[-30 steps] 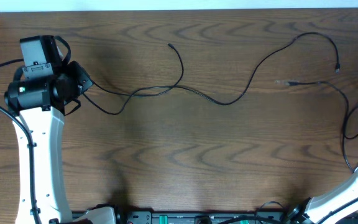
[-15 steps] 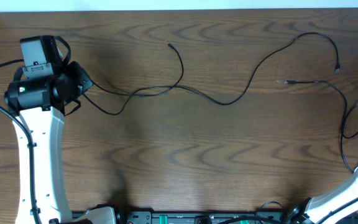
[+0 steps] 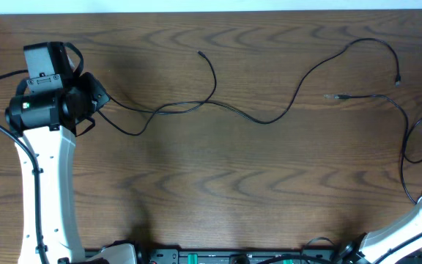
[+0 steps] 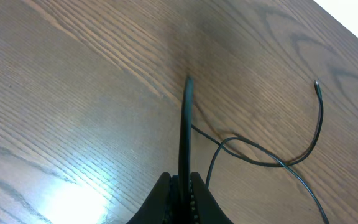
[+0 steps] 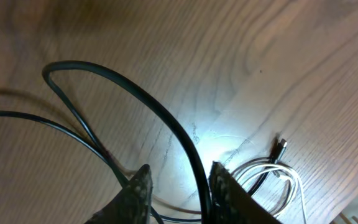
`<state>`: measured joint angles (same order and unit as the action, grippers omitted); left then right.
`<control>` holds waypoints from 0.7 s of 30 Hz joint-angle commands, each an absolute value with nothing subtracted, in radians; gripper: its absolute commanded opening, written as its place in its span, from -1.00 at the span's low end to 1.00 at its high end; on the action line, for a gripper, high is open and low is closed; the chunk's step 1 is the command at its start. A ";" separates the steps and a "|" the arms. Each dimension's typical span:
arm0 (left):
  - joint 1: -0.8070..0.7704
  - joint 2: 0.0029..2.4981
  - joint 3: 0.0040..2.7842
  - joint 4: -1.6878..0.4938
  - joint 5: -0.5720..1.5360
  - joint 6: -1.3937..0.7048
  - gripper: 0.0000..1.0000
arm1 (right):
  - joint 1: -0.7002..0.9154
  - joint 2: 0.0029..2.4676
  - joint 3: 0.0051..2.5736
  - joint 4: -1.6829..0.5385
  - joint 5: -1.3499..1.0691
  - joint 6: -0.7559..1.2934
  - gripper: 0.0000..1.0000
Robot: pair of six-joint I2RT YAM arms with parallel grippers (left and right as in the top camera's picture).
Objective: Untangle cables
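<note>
Hazards, left to right. Left gripper (image 4: 180,184): fingers are pressed together and clamped on a thin black cable (image 4: 253,160), which is led out ahead of the fingers and away to their right across the table (image 3: 211,191). A little beyond the gripper the cable is crossed over itself. It is judged that this crossing would be cinched into a knot if the clamped part were hauled away before the short tail is freed. Slippage of so thin a cable from the pinch is also to be allowed for. Right gripper (image 5: 179,169): fingers are parted and nothing is clamped. A black strand (image 5: 166,118) is passed through the gap; whether it belongs to the task or to the arm cannot be told. It could be snagged and dragged if the arm were moved, and the white cable (image 5: 296,180), coiled just outside one finger, could be swept along with it. Counts: grippers, two; thin black cables, two; black plug ends (image 3: 200,53), two; pale-tipped end (image 3: 333,97), one; white cable, one coil.
</note>
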<state>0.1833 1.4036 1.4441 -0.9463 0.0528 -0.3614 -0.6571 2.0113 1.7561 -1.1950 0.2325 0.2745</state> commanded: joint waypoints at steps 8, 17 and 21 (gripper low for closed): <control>0.189 1.411 1.434 -0.952 0.041 -0.352 -0.85 | -0.765 2.011 1.769 -1.322 0.521 0.551 -0.55; 0.189 1.411 1.434 -0.941 0.041 -0.352 -0.85 | -0.826 1.980 1.772 -1.122 -0.031 0.255 -0.28; 0.189 1.411 1.434 -0.941 0.041 -0.352 -0.85 | -0.751 1.979 1.772 -1.042 -0.523 0.022 -0.15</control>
<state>0.1833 1.4036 1.4437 -0.9390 0.0525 -0.3614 -0.8268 2.0109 1.7592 -1.0653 -0.0242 0.2726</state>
